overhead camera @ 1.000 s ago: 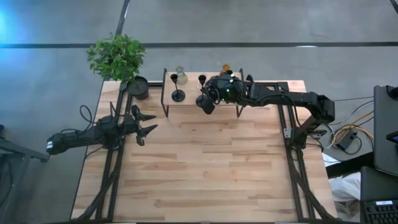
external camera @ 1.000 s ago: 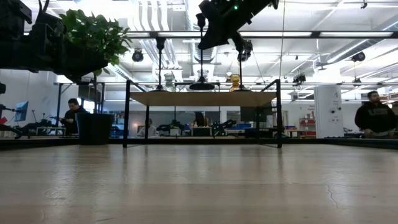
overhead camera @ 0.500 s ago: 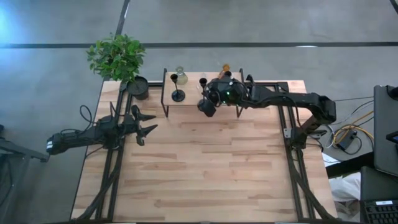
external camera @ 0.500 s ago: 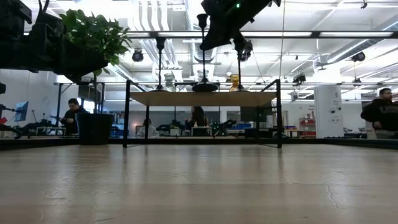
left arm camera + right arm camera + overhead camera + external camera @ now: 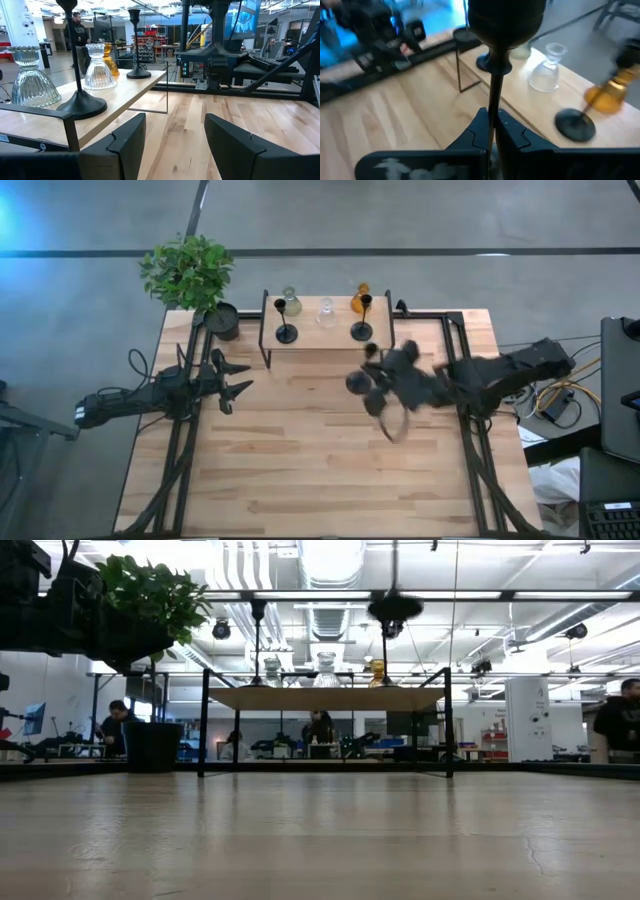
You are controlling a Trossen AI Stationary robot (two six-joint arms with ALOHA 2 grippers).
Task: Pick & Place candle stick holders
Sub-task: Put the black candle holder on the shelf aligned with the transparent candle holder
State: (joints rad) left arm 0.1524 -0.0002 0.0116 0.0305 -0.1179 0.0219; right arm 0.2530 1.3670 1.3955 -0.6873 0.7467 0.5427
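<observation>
Now the right pincer (image 5: 492, 131) grips 1 black candle stick holder (image 5: 496, 60) by its stem above the desk (image 5: 300, 460), near the shelf (image 5: 325, 340). The left pincer (image 5: 172, 145) waits open at left.

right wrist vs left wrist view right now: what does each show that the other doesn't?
Right wrist only: the right gripper shut on a black candle holder's stem, cup towards the camera. Left wrist only: a close view of the left gripper, open and empty, over the table, and a person in the room behind. Both: the raised shelf with the clear glass holder, the amber glass holder and two black holders standing on it.
</observation>
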